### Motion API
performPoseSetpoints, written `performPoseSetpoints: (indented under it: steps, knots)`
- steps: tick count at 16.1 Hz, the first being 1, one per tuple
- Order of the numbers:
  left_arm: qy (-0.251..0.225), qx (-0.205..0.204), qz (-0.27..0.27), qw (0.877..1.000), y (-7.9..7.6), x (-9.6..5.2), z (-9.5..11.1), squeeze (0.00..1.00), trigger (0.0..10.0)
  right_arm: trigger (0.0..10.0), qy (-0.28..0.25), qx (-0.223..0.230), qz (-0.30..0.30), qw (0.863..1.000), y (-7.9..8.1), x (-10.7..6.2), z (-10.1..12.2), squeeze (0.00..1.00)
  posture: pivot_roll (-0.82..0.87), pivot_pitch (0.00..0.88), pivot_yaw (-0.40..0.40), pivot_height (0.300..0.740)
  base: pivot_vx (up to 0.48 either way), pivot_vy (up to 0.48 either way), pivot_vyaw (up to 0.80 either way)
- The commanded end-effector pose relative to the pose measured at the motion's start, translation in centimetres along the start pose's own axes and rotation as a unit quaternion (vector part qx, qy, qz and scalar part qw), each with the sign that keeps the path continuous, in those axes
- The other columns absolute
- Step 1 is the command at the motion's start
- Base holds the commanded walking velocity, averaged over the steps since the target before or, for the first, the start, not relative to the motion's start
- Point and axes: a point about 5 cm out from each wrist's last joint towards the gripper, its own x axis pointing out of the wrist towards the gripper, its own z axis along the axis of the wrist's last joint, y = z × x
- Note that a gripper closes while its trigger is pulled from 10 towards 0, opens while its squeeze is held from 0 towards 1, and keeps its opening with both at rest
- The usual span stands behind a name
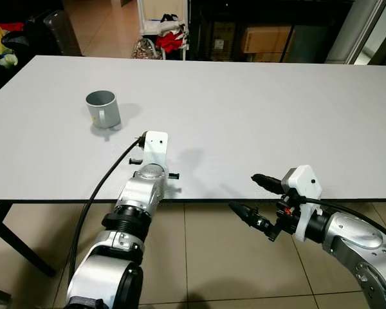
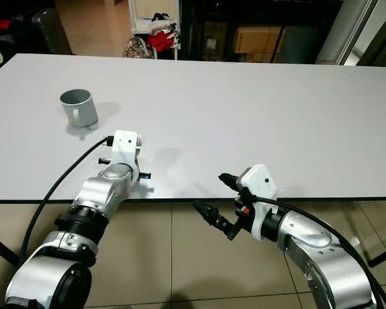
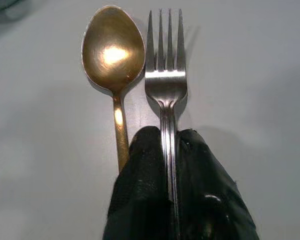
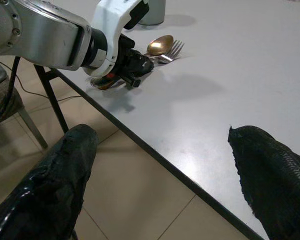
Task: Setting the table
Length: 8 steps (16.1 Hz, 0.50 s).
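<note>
Steel and brass lie side by side in the left wrist view: a silver fork [image 3: 166, 75] with its handle clamped between the two black fingers [image 3: 140, 195] of the left pincer [image 3: 168, 165], and a gold-toned spoon [image 3: 113, 50] just beside it, its handle touching or nearly touching the outer face of one finger. Both sit on the white tabletop [image 1: 257, 109], near its front edge at lower left of the left eye view, where the left arm's wrist covers them. The risk, as I judge it, is that lifting or sliding the fork drags the spoon askew, since the two lie so close; a thin, slick handle could also twist or slip within the grip, and the nearby edge leaves little margin before something drops to the tiled floor [image 1: 206, 257]. The right pincer [image 1: 249, 195] hangs off the tabletop's front edge at lower right, fingers wide apart and holding nothing. A grey mug [image 1: 103, 108] stands upright at upper left, well apart from the cutlery.
</note>
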Motion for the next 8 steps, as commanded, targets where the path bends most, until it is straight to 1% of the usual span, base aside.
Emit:
performPoseSetpoints:
  steps: [1,5,7,8]
  knots:
    - [0.014,-0.007,0.000,1.000,-0.30,0.15,-0.39,1.00,10.0,10.0,-0.001,-0.008,0.003,1.000,-0.10,0.04,0.23,0.00,-0.04,0.000,-0.012,0.740,0.000,0.000,0.00]
    - [0.014,-0.007,0.000,1.000,-0.30,0.15,-0.39,1.00,10.0,10.0,-0.001,-0.008,0.003,1.000,-0.10,0.04,0.23,0.00,-0.04,0.000,-0.012,0.740,0.000,0.000,0.00]
    - [0.012,-0.032,-0.038,0.999,-1.05,-0.10,-0.08,1.00,10.0,10.0,-0.001,-0.010,0.004,1.000,-0.13,-0.01,0.29,0.00,-0.04,0.000,-0.013,0.740,0.000,0.000,0.00]
    - [0.008,-0.035,-0.043,0.998,-1.14,-0.14,0.10,1.00,10.0,10.0,-0.001,-0.011,0.004,1.000,-0.16,-0.03,0.32,0.00,-0.04,0.000,-0.013,0.740,0.000,0.000,0.00]
